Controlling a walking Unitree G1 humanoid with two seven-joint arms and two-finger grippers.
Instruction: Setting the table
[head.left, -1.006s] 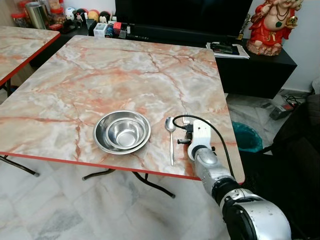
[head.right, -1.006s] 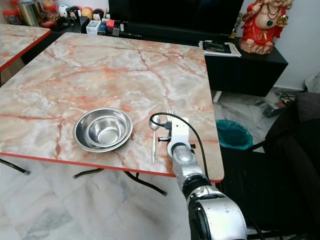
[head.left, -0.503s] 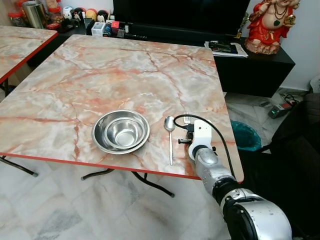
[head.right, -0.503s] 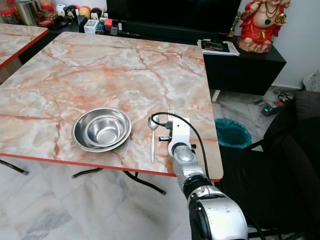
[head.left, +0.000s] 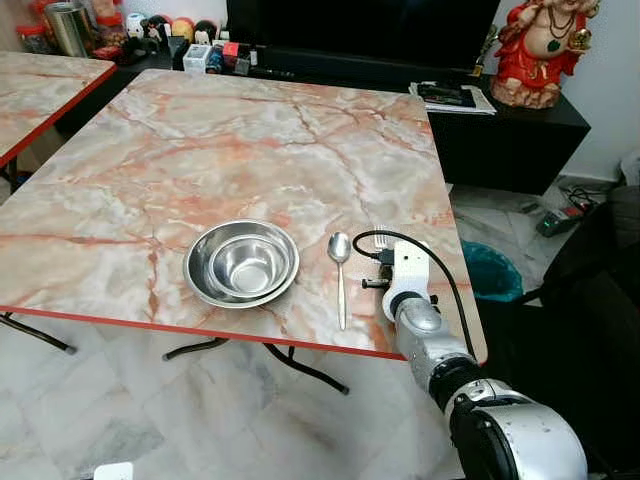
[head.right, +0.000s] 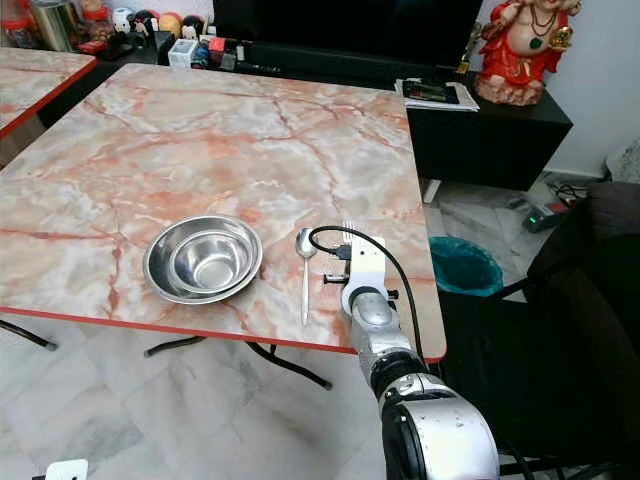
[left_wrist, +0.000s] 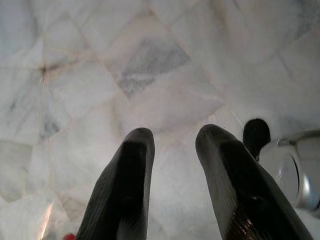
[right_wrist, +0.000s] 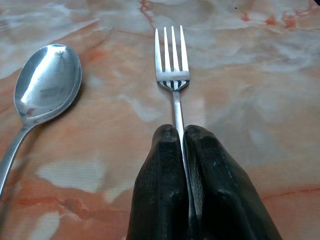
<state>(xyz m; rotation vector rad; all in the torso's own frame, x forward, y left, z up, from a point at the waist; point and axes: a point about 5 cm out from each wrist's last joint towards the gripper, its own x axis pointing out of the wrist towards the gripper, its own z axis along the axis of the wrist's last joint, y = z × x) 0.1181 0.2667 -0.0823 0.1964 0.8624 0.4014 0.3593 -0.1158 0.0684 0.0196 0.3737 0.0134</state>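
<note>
Fork (right_wrist: 173, 60) shifted rightward, clamped in right gripper (right_wrist: 182, 137)

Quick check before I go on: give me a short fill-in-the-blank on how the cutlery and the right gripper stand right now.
1. The right gripper, its jaws closed, grips the handle of the silver metal ____.
2. The silver metal spoon lies between the fork and the stacked steel ____.
3. The fork's tines point ____ from the robot.
4. The left gripper hangs over the white marble ____.

Missing words: fork; bowls; away; floor
</note>
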